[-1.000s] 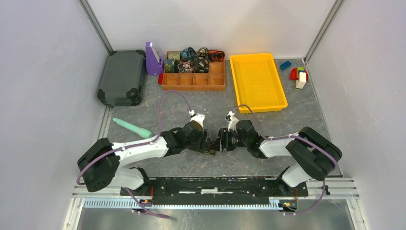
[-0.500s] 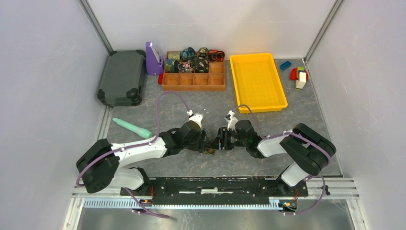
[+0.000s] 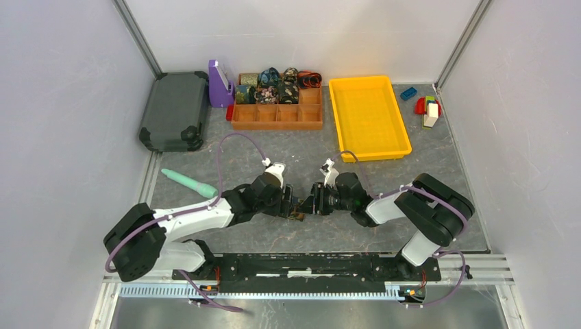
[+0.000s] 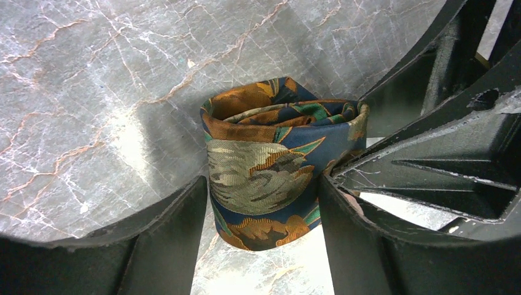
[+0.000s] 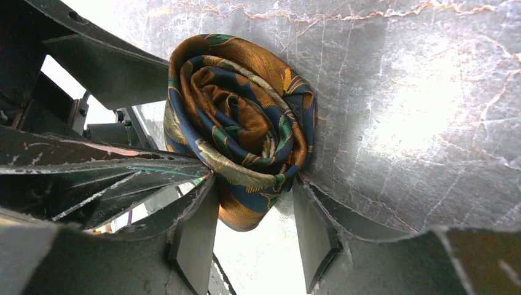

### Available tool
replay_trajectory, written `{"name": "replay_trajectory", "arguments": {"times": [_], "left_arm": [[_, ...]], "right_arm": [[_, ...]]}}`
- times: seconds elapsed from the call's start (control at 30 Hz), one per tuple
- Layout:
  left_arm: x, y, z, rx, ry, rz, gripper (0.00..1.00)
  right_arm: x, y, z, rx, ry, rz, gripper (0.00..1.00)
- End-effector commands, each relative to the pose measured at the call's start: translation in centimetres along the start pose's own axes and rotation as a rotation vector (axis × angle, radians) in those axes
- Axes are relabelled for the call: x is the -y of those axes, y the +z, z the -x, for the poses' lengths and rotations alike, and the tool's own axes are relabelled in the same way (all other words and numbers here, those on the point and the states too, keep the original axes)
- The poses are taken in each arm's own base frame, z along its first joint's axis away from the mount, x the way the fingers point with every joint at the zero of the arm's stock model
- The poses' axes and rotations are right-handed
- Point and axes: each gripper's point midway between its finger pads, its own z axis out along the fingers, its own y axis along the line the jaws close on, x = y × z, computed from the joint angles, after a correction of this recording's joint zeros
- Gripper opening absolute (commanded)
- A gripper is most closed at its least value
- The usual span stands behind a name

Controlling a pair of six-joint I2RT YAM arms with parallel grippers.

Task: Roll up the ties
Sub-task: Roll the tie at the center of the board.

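Fingers (image 4: pixel 166 239) of the left gripper (image 3: pixel 292 207) straddle the rolled navy-and-orange tie (image 4: pixel 270 166) across its width while fingers (image 5: pixel 196 239) of the right gripper (image 3: pixel 307 207) pinch its coiled sides, right on the marble desk (image 3: pixel 384 178), front and centre.

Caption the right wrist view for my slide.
Right claw straddling a rolled navy-and-orange tie on the grey marbled table.

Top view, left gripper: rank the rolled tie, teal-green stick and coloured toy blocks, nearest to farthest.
1. The rolled blue-and-orange patterned tie, between the jaws of the left gripper, table centre.
2. The teal-green tapered stick, off to its left.
3. The small coloured toy blocks, far right corner.
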Motion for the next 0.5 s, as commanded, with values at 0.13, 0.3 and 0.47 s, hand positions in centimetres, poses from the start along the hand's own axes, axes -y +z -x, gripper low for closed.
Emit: {"name": "replay_trajectory", "arguments": {"times": [0.13,0.3,0.47], "left_arm": [[-0.4,-0.2,-0.7,-0.010,-0.111,-0.070,0.64],[-0.2,0.1,-1.4,-0.024,-0.208,-0.108,0.61],[0.1,0.4,-1.6,-0.033,-0.250,-0.135,0.60]], "right_arm": [[-0.1,0.5,-0.2,-0.015,-0.007,0.014,0.58],[-0.6,0.7,0.0,-0.006,-0.007,0.045,0.62],[-0.9,0.9,0.0,-0.002,-0.004,0.071,0.63]]}}
